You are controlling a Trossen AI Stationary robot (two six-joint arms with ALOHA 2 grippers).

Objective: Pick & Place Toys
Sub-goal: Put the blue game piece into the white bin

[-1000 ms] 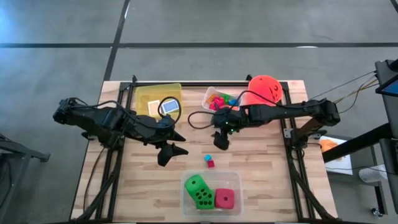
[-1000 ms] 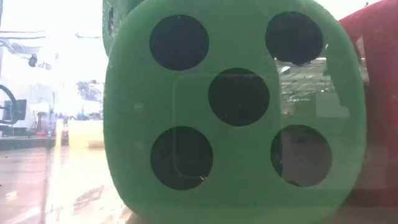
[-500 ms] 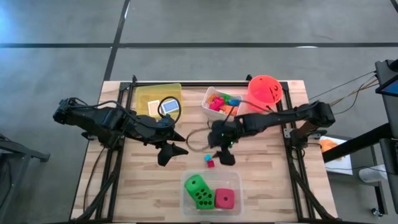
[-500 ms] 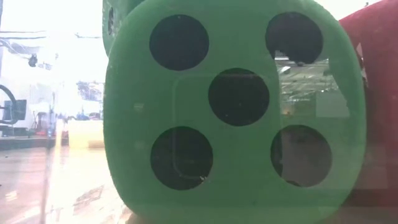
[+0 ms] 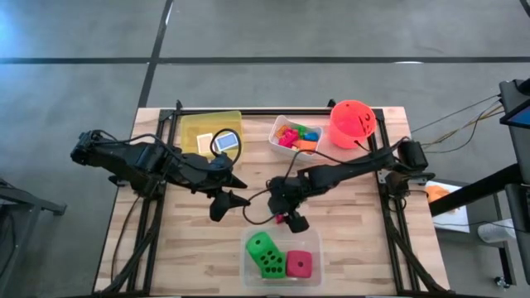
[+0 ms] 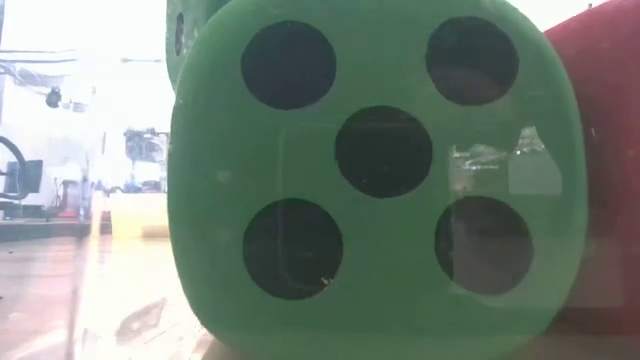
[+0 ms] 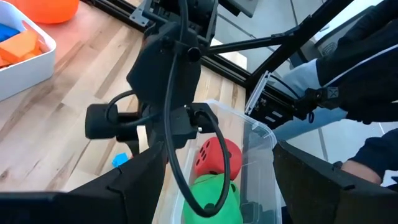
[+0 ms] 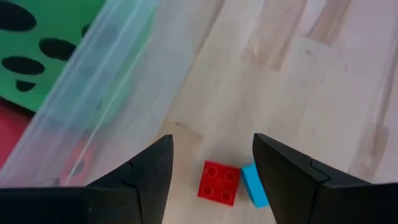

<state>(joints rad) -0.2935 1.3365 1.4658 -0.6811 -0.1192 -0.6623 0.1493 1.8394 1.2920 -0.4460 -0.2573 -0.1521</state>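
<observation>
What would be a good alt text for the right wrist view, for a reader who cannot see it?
The right gripper hovers with open fingers over a red block and a blue block touching side by side on the wooden table. Beside them, a clear tub holds a green die.

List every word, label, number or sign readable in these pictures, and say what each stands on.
No readable words or numbers anywhere.
Green die: black pips only, five on the face toward the low camera.
Orange bucket: a drawn face, no lettering.
Person's dark sleeve: a small pale emblem, too small to read.
</observation>
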